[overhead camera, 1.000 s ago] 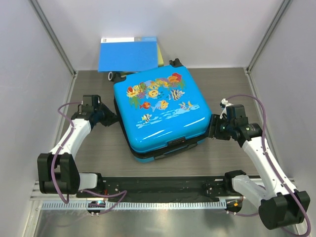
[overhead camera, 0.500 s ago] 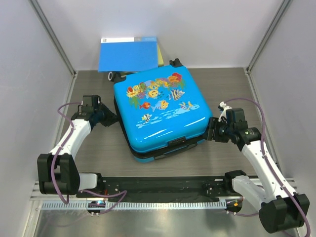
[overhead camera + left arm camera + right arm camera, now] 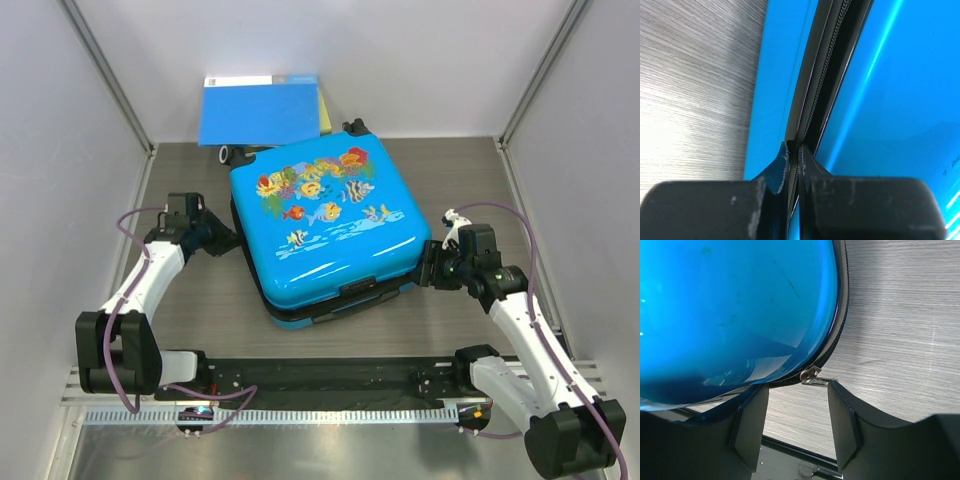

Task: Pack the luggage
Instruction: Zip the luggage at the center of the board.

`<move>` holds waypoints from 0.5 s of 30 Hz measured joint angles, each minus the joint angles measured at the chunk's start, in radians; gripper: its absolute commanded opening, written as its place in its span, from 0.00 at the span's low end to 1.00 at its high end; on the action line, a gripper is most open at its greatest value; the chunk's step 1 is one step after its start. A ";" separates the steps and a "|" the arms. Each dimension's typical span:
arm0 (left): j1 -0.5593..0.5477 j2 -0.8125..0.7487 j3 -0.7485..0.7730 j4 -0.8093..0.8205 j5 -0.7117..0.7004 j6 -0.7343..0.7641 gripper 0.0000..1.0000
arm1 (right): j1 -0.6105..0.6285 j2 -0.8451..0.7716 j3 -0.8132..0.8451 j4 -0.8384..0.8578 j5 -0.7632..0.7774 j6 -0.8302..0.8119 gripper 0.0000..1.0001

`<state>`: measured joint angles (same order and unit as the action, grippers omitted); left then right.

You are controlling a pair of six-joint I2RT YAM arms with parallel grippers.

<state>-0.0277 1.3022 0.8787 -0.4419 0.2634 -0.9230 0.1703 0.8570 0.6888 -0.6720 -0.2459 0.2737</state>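
A: Where is the luggage [image 3: 325, 225] placed?
B: It is laid flat on the surface [image 3: 200, 300] with the lid down, between both arms.
A: And the zip pull [image 3: 812, 375]?
B: It is seen at the near right corner, just beyond the tips of the right gripper [image 3: 797, 386], which is spread with nothing gripped. The seam is run away along the right edge. The left gripper [image 3: 792, 150] is clenched at the left seam; a catch can't be confirmed.

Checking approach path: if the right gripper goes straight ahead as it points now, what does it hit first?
Most likely the metal zipper pull at the luggage corner. It sits just beyond the tips of the open right gripper, nearly in line with its gap. Depth is unclear.
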 measured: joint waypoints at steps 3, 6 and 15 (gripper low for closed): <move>0.000 0.000 0.000 0.000 0.000 0.000 0.00 | 0.000 -0.007 -0.001 0.000 0.006 -0.002 0.58; 0.002 -0.001 0.000 0.000 0.000 0.000 0.00 | 0.000 -0.029 -0.006 0.006 0.024 -0.002 0.59; 0.015 -0.001 -0.001 -0.003 0.014 -0.002 0.00 | 0.000 -0.011 -0.013 0.028 0.025 -0.015 0.59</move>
<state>-0.0124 1.3014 0.8776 -0.4450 0.2775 -0.9245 0.1703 0.8463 0.6754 -0.6441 -0.2211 0.2588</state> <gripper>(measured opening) 0.027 0.598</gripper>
